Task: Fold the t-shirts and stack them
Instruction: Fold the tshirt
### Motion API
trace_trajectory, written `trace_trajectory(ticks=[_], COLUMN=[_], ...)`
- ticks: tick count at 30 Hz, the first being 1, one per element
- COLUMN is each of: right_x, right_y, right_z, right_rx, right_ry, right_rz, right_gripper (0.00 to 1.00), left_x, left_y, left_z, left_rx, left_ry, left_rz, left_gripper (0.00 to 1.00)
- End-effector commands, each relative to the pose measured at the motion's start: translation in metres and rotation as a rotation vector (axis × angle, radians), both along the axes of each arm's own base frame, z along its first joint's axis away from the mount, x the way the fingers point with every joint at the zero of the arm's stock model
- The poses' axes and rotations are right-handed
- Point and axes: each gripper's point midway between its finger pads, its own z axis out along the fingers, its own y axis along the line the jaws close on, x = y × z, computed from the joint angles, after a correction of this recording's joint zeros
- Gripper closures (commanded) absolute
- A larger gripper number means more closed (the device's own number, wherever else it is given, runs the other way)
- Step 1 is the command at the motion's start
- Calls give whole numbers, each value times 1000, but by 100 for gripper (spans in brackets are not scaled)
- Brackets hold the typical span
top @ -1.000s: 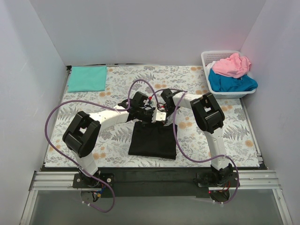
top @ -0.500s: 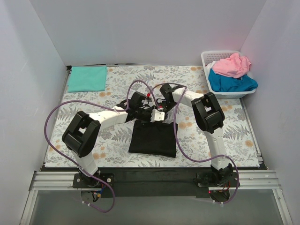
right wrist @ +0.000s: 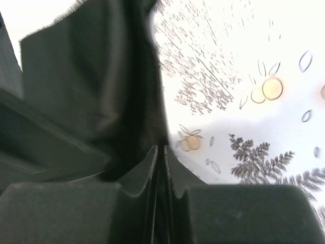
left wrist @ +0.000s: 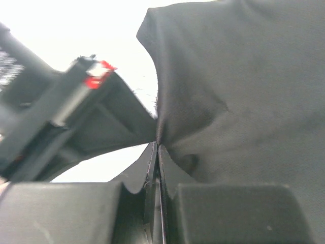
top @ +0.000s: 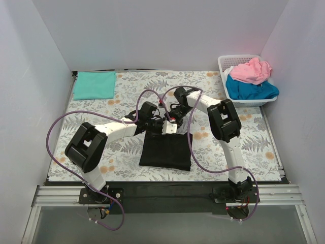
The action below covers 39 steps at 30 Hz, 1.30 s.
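The black t-shirt point(top: 166, 151) lies partly folded on the patterned cloth near the front middle. My left gripper point(top: 163, 127) and right gripper point(top: 173, 127) sit close together over its far edge, both shut on black cloth. In the left wrist view the shut gripper point(left wrist: 157, 147) pinches the black shirt point(left wrist: 244, 101). In the right wrist view the shut gripper point(right wrist: 161, 148) pinches the black shirt point(right wrist: 96, 76) too. The mint-green t-shirt point(top: 95, 85) lies folded at the far left. The pink t-shirt point(top: 250, 70) and bright blue t-shirt point(top: 251, 90) lie crumpled in the basket.
The white lattice basket point(top: 225, 63) stands at the far right corner. The flower-and-fern table cloth point(top: 244, 142) covers the table. White walls close in the left, back and right sides. Purple cables loop above both arms.
The right gripper has moved a little toward the far side; the right arm's wrist has swung back.
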Motion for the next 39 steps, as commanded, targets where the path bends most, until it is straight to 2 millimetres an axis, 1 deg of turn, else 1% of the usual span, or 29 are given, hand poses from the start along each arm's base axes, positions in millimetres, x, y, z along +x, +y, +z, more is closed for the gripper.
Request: trace_trajectory(ticks=[1,5,8,10,15,18,19,21,22,23,24,25,26,27,28,29,30,31,32,33,34,35,36,37,38,39], right_x=[-13,-24,-28,-31,-31,-22,-18,-9,0,5,10,18,25,31,36,41,48,53,58,60,64,68,69,65,64,61], right_y=[-5,-8,-9,-10,-11,-13,-14,-17,-18,-20,-21,-23,-22,-22,-22,-26,-25,-28,-33,-36,-42,-49,-55,-61,-68,-74], right_z=[-21,-31,-32,-32,-34,-34,-33,-30,-25,-21,-17,-12,-4,2,10,13,24,31,35,40,46,50,53,59,62,61], right_rx=[-9,3,11,17,17,5,-1,-10,-19,-27,-34,-58,-60,-65,-70,-92,-90,-100,-105,-114,-125,-131,-137,-140,-140,-144], right_ry=[84,131,137,144,147,132,121,99,60,39,17,-30,-63,-94,-121,-148,-175,-199,-215,-226,-250,-260,-264,-251,-239,-232], right_rz=[28,40,52,57,56,40,34,19,13,10,9,8,6,9,5,3,0,-6,-16,-20,-27,-40,-45,-50,-61,-55], right_gripper=[86,87,89,90,90,89,89,87,86,86,85,81,79,77,71,68,66,60,57,52,51,49,46,45,44,43], left_x=[11,21,30,37,43,42,45,47,48,49,49,45,46,43,41,38,32,30,30,25,27,30,27,32,36,32], left_y=[-2,-4,-3,-4,-2,1,0,3,4,5,7,8,12,17,21,27,33,38,47,56,61,71,77,79,85,86], left_z=[26,29,26,29,25,13,15,15,18,26,33,38,43,52,56,58,62,64,66,63,63,62,57,56,53,53], left_rx=[-48,-57,-58,-71,-60,-35,-42,-36,-40,-50,-58,-66,-70,-63,-62,-72,-60,-65,-85,-74,-76,-79,-63,-61,-59,-55], left_ry=[-102,-143,-156,-172,-174,-170,-188,-201,-198,-204,-195,-159,-133,-92,-53,21,88,137,209,271,305,341,391,416,448,507], left_rz=[12,28,45,62,70,64,69,88,100,114,128,138,159,179,197,221,236,258,296,323,344,371,395,404,424,423], left_gripper=[100,100,100,100,100,100,100,92,87,79,75,72,71,68,67,64,61,60,60,60,60,60,60,59,59,59])
